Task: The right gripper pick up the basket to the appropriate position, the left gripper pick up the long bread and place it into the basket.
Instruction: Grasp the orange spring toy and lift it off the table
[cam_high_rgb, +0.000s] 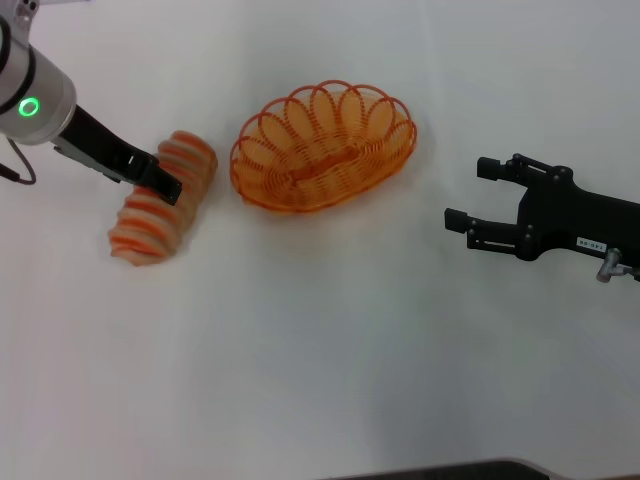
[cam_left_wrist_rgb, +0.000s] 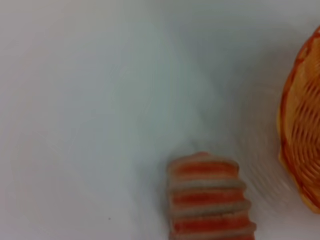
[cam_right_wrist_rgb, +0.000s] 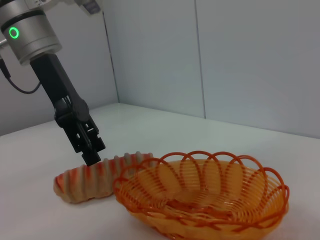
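R gripper (cam_high_rgb: 462, 228) wide open nr basket (cam_high_rgb: 322, 148), L gripper (cam_high_rgb: 165, 185) on long bread (cam_high_rgb: 160, 200), grip unclear

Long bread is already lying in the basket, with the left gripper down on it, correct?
No. The bread lies on the table beside the basket, which is empty, as the head view shows. The left gripper is down on the bread.

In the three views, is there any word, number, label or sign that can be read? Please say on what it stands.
White label on the arm of the right gripper: it carries dark characters, too small to read.
Green ring light on the arm of the left gripper: a plain glowing circle, no text.
Long bread, basket and table: no writing.
Nothing can be quoted.
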